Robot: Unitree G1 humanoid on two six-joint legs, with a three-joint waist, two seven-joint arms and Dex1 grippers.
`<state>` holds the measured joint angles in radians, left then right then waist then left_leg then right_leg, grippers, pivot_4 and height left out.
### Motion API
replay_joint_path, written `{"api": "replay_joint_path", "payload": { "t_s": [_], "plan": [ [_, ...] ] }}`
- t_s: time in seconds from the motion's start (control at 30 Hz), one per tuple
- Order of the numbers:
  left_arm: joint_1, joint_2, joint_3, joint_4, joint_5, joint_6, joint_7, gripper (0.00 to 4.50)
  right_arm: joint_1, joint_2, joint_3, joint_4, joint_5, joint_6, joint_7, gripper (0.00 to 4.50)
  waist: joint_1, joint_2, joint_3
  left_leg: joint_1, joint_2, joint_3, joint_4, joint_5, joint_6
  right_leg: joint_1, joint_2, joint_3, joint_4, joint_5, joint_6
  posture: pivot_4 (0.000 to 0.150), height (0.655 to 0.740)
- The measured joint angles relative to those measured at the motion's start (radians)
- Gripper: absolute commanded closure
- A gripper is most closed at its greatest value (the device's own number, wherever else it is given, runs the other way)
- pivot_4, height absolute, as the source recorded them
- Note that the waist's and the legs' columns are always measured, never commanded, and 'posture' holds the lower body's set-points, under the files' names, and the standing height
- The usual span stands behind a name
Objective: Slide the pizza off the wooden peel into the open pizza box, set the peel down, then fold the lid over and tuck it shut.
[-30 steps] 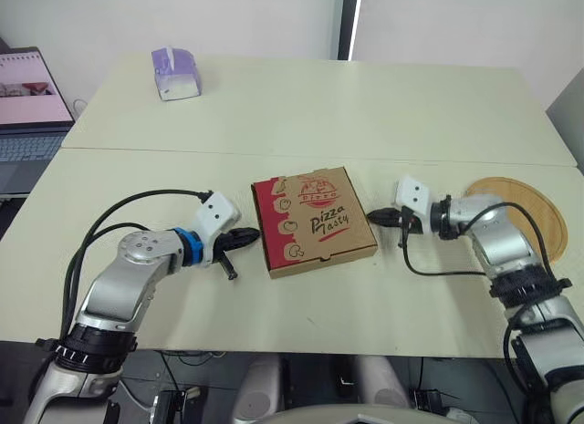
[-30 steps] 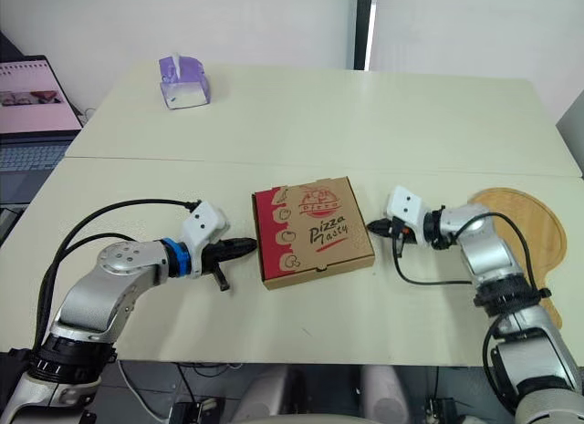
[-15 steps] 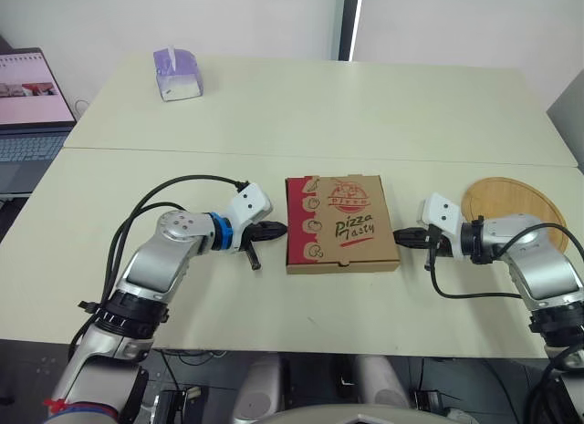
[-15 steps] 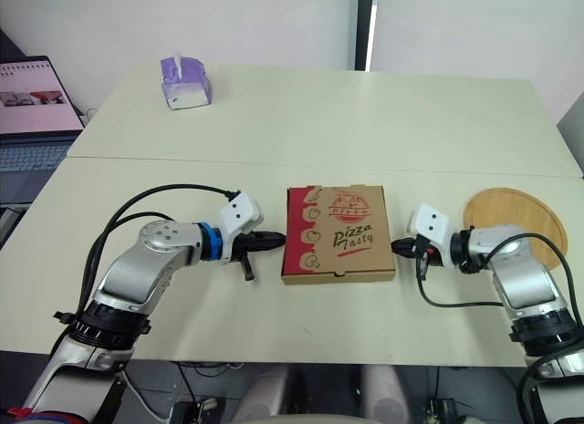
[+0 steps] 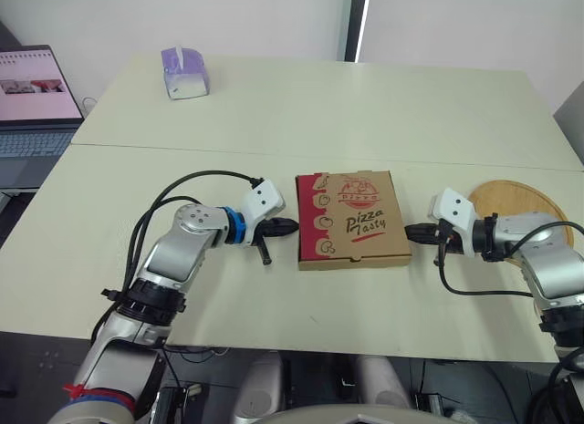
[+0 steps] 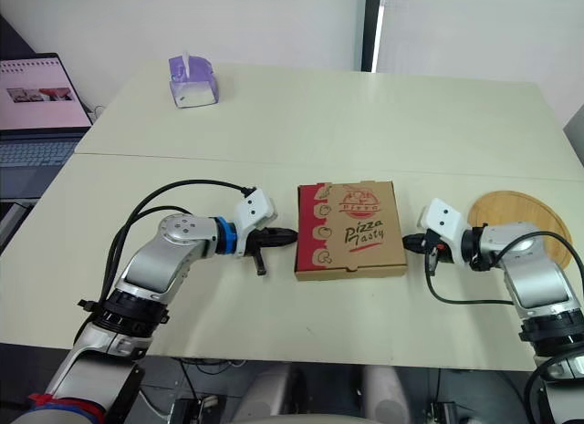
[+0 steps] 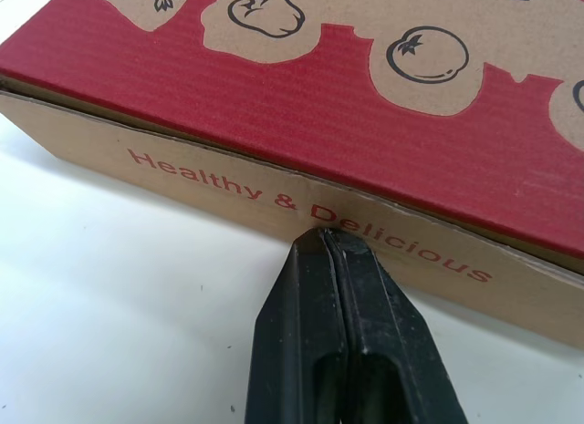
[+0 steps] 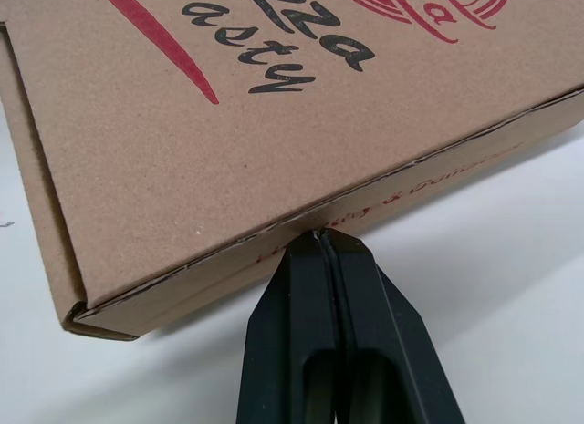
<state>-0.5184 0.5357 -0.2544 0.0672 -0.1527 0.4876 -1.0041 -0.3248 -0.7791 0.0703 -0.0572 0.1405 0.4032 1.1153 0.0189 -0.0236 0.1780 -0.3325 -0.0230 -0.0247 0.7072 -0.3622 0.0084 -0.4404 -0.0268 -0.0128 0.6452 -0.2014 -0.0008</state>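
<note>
The pizza box (image 5: 353, 220) lies closed on the table, brown with a red band and "Pizza Tasty" printed on its lid. My left gripper (image 5: 291, 227) is shut, its tips pressed against the box's left side wall (image 7: 274, 201). Against the opposite side wall (image 8: 301, 246) presses my right gripper (image 5: 411, 231), shut as well. The round wooden peel (image 5: 525, 205) lies flat on the table to the right of the box, behind my right arm. The pizza is hidden.
A purple tissue box (image 5: 185, 73) stands at the far left of the table. A laptop (image 5: 35, 100) sits on a separate surface to the left. A seam (image 5: 292, 155) between two tabletops runs behind the box.
The pizza box has been straightened from a tilted pose to square between the two grippers. The head camera has shifted meanwhile, and both grippers stayed shut at the box's sides.
</note>
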Motion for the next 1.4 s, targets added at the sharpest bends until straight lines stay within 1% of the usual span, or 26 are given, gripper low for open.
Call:
{"api": "replay_joint_path", "payload": {
  "t_s": [0.4, 0.53, 0.67, 0.73, 0.8, 0.83, 0.9, 1.03, 1.2, 1.23, 1.27, 1.4],
  "plan": [
    [0.000, 0.010, 0.020, 0.006, 0.007, 0.001, 0.004, 4.50, 0.000, 0.004, 0.029, -0.007, 0.002, 0.015, 0.036, 4.47, -0.002, 0.000, 0.000, 0.000, 0.000, 0.000, 0.000, 0.000, 0.000, 0.000, 0.000, 0.000, 0.000, 0.000, 0.000, 0.150, 0.7400],
    [0.001, 0.017, 0.024, 0.006, 0.010, -0.001, 0.007, 4.50, 0.000, 0.001, 0.031, 0.017, -0.004, -0.030, 0.040, 4.47, -0.002, 0.000, 0.000, 0.000, 0.000, 0.000, 0.000, 0.000, 0.000, 0.000, 0.000, 0.000, 0.000, 0.000, 0.000, 0.150, 0.7400],
    [0.001, 0.066, 0.038, 0.011, 0.000, -0.020, -0.015, 4.50, -0.008, -0.035, 0.029, 0.075, -0.004, -0.115, 0.052, 4.47, -0.003, 0.000, 0.000, 0.000, 0.000, 0.000, 0.000, 0.000, 0.000, 0.000, 0.000, 0.000, 0.000, 0.000, 0.000, 0.150, 0.7400],
    [0.001, 0.113, 0.088, 0.024, -0.014, -0.041, -0.037, 4.50, -0.023, -0.078, 0.014, 0.131, -0.005, -0.161, 0.065, 4.47, -0.005, 0.000, 0.001, 0.000, 0.000, 0.000, 0.000, 0.000, 0.000, -0.001, 0.000, 0.000, 0.000, 0.000, 0.000, 0.150, 0.7400],
    [-0.013, 0.147, 0.160, 0.046, -0.048, -0.071, -0.055, 4.12, -0.061, -0.101, -0.020, 0.188, 0.002, -0.186, 0.079, 4.11, -0.008, 0.000, 0.001, 0.000, 0.000, 0.001, 0.000, 0.000, 0.000, -0.001, 0.000, 0.000, 0.000, 0.000, 0.000, 0.150, 0.7400],
    [-0.040, 0.148, 0.207, 0.066, -0.079, -0.085, -0.062, 3.85, -0.106, -0.104, -0.046, 0.216, 0.029, -0.181, 0.088, 3.82, -0.011, 0.000, 0.001, 0.000, 0.001, 0.001, 0.000, 0.000, 0.000, -0.001, 0.000, 0.000, 0.000, 0.000, 0.000, 0.150, 0.7400],
    [-0.068, 0.149, 0.246, 0.081, -0.117, -0.094, -0.082, 3.35, -0.160, -0.103, -0.067, 0.234, 0.064, -0.169, 0.100, 3.31, -0.013, 0.000, 0.001, 0.000, 0.001, 0.001, 0.000, 0.000, -0.001, 0.000, 0.000, 0.000, 0.000, 0.000, 0.000, 0.150, 0.7400],
    [-0.097, 0.168, 0.291, 0.130, -0.163, -0.116, -0.138, 2.01, -0.249, -0.104, -0.100, 0.278, 0.118, -0.153, 0.120, 1.87, -0.019, 0.000, 0.001, 0.000, 0.001, 0.000, -0.001, 0.001, -0.003, -0.001, 0.000, -0.001, -0.001, 0.000, 0.000, 0.150, 0.7400],
    [-0.097, 0.198, 0.304, 0.201, -0.162, -0.149, -0.170, 0.38, -0.249, -0.104, -0.112, 0.301, 0.142, -0.139, 0.124, 0.06, -0.018, 0.000, 0.001, -0.003, 0.001, 0.000, -0.001, 0.001, -0.002, -0.002, 0.000, -0.001, -0.002, 0.000, 0.000, 0.150, 0.7400],
    [-0.097, 0.198, 0.304, 0.201, -0.162, -0.151, -0.177, 0.10, -0.238, -0.104, -0.121, 0.295, 0.153, -0.134, 0.123, 0.00, -0.017, 0.000, 0.001, -0.003, 0.000, 0.000, -0.001, 0.001, -0.002, -0.002, 0.000, -0.001, -0.002, 0.000, 0.000, 0.150, 0.7400],
    [-0.093, 0.201, 0.304, 0.201, -0.163, -0.152, -0.186, 0.02, -0.224, -0.104, -0.130, 0.287, 0.159, -0.128, 0.122, 0.00, -0.017, 0.000, 0.001, -0.003, 0.000, 0.000, -0.001, 0.001, -0.002, -0.002, 0.000, -0.001, -0.002, 0.000, 0.000, 0.150, 0.7400],
    [-0.017, 0.230, 0.318, 0.159, -0.185, -0.142, -0.211, 0.02, -0.086, -0.126, -0.182, 0.164, 0.212, -0.067, 0.125, 0.00, -0.018, 0.000, 0.001, -0.006, 0.001, 0.000, -0.001, 0.000, -0.001, -0.005, 0.000, -0.001, -0.001, 0.000, 0.000, 0.150, 0.7400]
  ]
}}
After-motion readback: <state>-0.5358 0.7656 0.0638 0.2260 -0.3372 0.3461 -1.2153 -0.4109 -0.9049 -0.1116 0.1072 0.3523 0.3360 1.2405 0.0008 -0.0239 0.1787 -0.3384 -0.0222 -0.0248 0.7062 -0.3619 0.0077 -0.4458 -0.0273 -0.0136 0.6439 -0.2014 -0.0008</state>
